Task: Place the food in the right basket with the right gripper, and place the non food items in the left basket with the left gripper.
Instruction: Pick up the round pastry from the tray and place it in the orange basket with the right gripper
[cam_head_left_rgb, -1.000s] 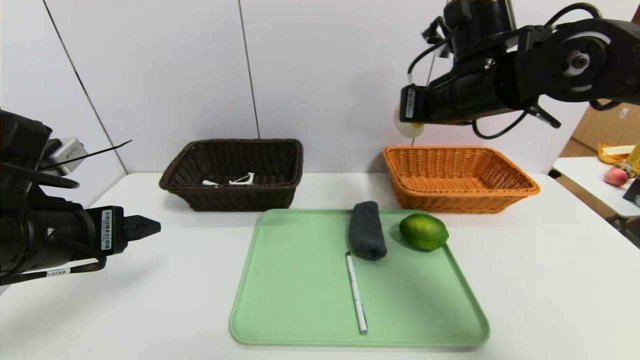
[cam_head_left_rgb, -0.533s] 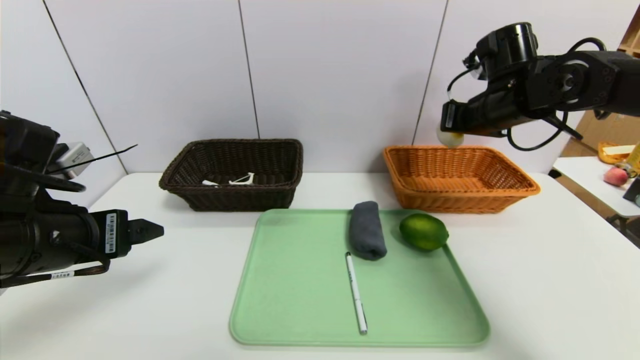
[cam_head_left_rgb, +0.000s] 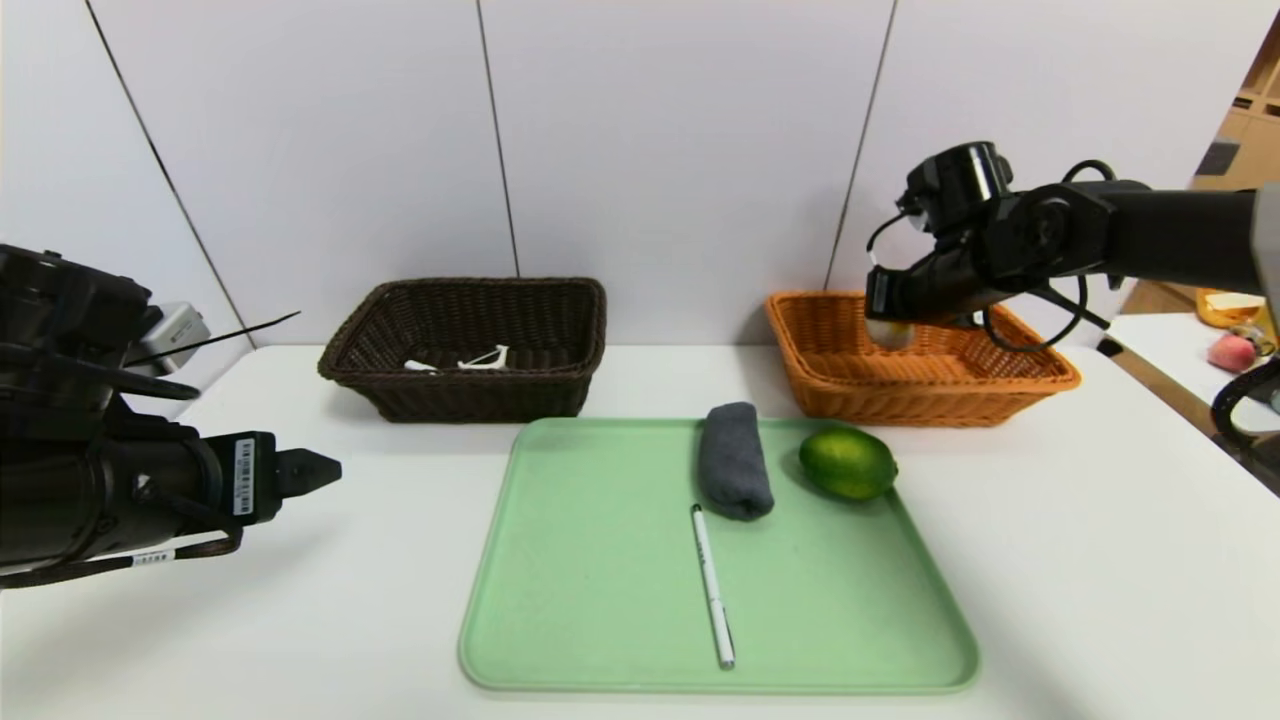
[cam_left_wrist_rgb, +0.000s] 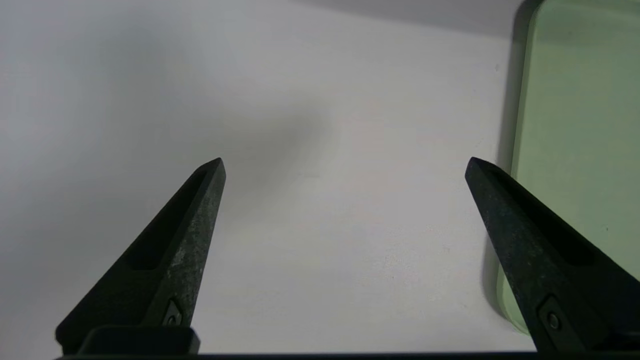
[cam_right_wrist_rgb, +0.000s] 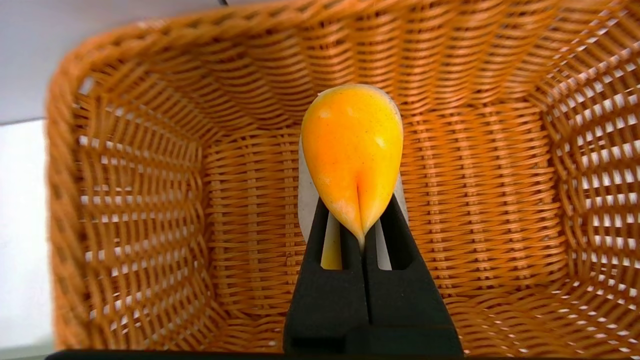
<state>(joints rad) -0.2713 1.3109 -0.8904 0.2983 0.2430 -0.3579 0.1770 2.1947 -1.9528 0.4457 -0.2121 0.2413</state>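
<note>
Holding the bun (cam_right_wrist_rgb: 352, 155) clenched, our right end effector (cam_head_left_rgb: 890, 322) hangs inside the orange basket (cam_head_left_rgb: 1010, 385); next we release. Left end effector (cam_left_wrist_rgb: 345, 170) idles, fingers spread.

The right pincer (cam_head_left_rgb: 885, 322) hides part of the bun (cam_head_left_rgb: 889, 333).

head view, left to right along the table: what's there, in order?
left end effector → dark brown basket → grey cloth → lime → right end effector, shut on the bun over the orange basket.
</note>
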